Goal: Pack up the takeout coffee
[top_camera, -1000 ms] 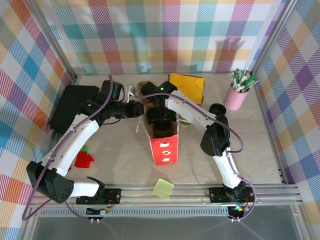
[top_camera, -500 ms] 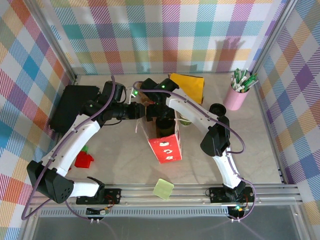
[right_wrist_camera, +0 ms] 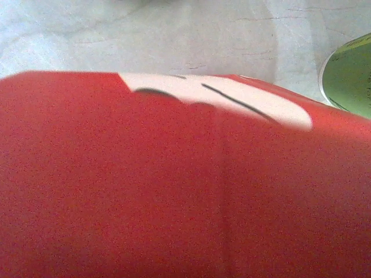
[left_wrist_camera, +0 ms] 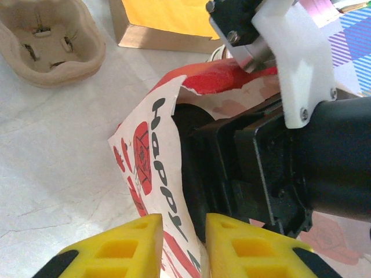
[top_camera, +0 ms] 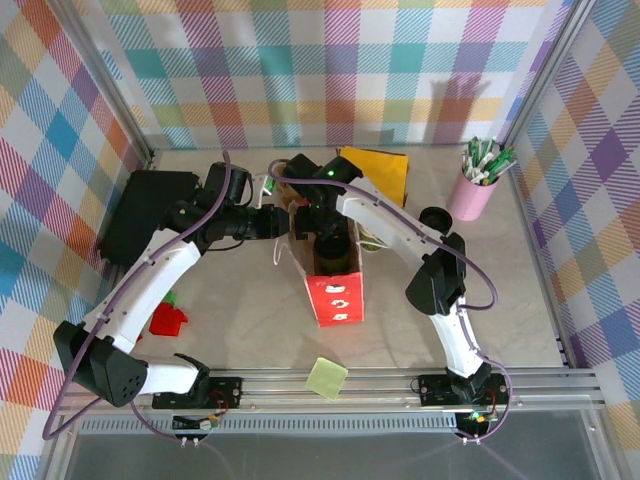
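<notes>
Bag (top_camera: 332, 295) opened for takeout coffee (right_wrist_camera: 349, 78)
Rim is straddled by left pincer (left_wrist_camera: 184, 243), grip uncertain; right pincer (top_camera: 332, 250) inside bag, state untellable; mouth should be held wide.

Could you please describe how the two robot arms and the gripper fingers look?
Both arms have white, tube-like links between chunky black joints: the left arm and the right arm. A thin purple cable loops along each. A small green light glows near the right wrist. The left gripper has bright yellow fingers with rectangular recesses.
</notes>
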Controlling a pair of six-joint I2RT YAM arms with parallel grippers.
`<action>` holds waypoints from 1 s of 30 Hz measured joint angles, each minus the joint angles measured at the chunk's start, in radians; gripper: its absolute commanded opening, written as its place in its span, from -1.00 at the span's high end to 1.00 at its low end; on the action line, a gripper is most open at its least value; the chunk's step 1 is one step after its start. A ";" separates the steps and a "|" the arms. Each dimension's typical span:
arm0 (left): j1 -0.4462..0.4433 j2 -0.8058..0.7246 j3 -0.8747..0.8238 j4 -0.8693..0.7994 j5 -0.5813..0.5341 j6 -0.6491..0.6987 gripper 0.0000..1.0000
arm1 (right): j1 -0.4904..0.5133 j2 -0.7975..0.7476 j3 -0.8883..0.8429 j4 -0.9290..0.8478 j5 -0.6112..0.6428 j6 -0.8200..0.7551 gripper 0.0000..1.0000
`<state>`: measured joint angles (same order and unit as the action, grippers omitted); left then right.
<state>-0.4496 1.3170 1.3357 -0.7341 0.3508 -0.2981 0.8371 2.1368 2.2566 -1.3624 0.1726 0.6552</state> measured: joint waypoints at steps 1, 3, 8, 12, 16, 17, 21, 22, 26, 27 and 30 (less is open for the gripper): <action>-0.001 0.000 0.000 0.000 0.000 0.000 0.52 | 0.000 -0.003 0.000 0.005 -0.001 0.003 -0.29; -0.002 0.000 0.000 0.000 0.000 0.000 0.52 | 0.000 -0.009 0.000 0.013 -0.002 0.006 -0.25; -0.002 0.000 0.000 0.000 0.000 0.000 0.49 | 0.000 -0.024 0.000 0.022 -0.009 0.019 -0.15; -0.008 0.000 0.000 0.000 0.000 0.000 0.46 | 0.000 -0.050 -0.003 0.031 -0.017 0.023 -0.10; -0.009 0.000 0.000 0.000 0.000 0.000 0.43 | 0.000 -0.079 -0.003 0.039 -0.021 0.031 -0.09; -0.010 0.000 0.000 0.000 0.000 0.000 0.43 | 0.000 -0.087 -0.003 0.039 -0.022 0.034 -0.10; -0.015 0.000 0.000 0.000 -0.002 0.000 0.40 | 0.000 -0.122 -0.002 0.039 -0.025 0.041 -0.19; -0.015 0.000 0.000 -0.001 -0.003 0.000 0.38 | 0.000 -0.131 -0.001 0.038 -0.025 0.041 -0.21; -0.022 0.000 0.004 -0.007 -0.005 0.001 0.30 | 0.000 -0.151 0.031 0.037 -0.023 0.040 -0.34; -0.024 0.000 0.004 -0.008 -0.006 0.000 0.28 | 0.000 -0.158 0.039 0.036 -0.017 0.035 -0.36; -0.029 0.000 0.012 -0.020 -0.015 0.001 0.22 | -0.001 -0.183 0.059 0.034 -0.013 0.023 -0.38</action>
<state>-0.4782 1.3170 1.3476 -0.7540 0.3359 -0.2974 0.8360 1.9537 2.3154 -1.3285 0.1593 0.6781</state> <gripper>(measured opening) 0.376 0.686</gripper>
